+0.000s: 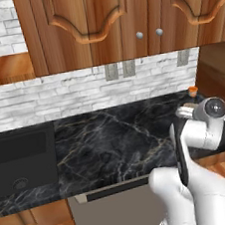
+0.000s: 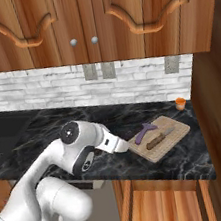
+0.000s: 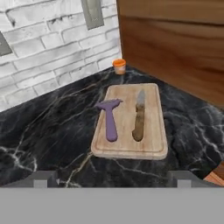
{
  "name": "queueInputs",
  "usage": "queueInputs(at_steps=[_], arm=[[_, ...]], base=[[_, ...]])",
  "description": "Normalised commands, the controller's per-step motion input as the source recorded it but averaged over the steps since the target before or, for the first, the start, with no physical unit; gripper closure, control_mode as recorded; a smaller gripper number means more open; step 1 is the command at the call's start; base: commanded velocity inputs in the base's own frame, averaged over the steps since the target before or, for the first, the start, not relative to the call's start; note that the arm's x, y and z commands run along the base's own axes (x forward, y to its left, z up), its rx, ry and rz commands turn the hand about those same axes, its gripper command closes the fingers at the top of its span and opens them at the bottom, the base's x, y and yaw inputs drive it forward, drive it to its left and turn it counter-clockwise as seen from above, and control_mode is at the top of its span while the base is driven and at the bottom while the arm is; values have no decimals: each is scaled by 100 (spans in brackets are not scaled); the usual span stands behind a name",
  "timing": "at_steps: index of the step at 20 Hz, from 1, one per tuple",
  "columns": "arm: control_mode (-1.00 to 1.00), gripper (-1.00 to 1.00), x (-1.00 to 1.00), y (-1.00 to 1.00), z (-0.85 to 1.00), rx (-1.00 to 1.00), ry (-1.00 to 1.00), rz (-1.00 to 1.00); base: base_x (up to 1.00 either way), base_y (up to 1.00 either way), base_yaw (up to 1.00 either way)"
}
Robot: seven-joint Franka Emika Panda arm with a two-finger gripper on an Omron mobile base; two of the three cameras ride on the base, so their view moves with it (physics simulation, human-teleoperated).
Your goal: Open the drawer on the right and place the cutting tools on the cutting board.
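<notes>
The tan cutting board (image 2: 179, 133) (image 3: 154, 142) lies on the black marble counter near the right wall. Two cutting tools rest on it side by side: a purple T-shaped tool (image 2: 142, 132) (image 3: 109, 120) and a knife (image 2: 157, 139) (image 3: 138, 120) with a brown handle and grey blade. My gripper (image 2: 121, 146) (image 3: 112, 180) hovers just in front of the board's near-left end, open, with nothing between its fingers. Below the counter the drawer (image 2: 163, 208) stands pulled out, its orange-wood inside showing; a corner of it also appears in the hand view.
A small orange cup (image 2: 181, 103) (image 3: 119, 66) (image 1: 192, 91) stands behind the board by the brick backsplash. A tall wooden side panel (image 2: 217, 116) walls off the right. A dark sink (image 1: 20, 157) lies at the far left. Upper cabinets (image 2: 93, 19) hang overhead.
</notes>
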Motion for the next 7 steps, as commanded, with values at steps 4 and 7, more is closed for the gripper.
queueInputs(at_steps=[4, 7], arm=[[-100, -100, -75, 18, 22, -2, -10, 16], [-100, -100, 0, 0, 0, -1, 0, 0]], base=[[0, 0, 0], [0, 0, 0]])
